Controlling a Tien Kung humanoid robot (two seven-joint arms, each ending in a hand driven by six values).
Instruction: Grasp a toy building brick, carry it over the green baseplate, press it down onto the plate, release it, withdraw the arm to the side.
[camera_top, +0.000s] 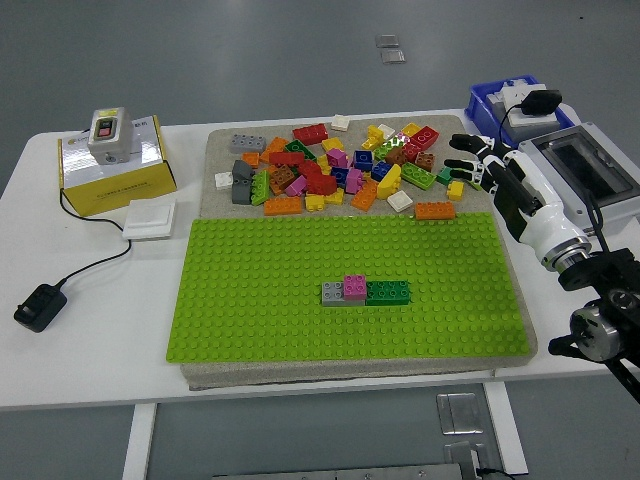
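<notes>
Plate is bright green, studded, on a white bench. The bricks are red, orange, yellow, green, pink, blue, grey, white. Bin is blue.

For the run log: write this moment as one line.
phase: reach | right hand: open, at brick pile's right edge, holding nothing | baseplate: grey, pink, green bricks attached | left hand: out of view

A loose pile of bricks, red, orange, yellow, green, blue, pink, grey and white, lies jumbled just behind the baseplate. The baseplate is bright green, studded and flat. Near its middle a grey, a pink and a dark green brick stand touching in a row.
</notes>
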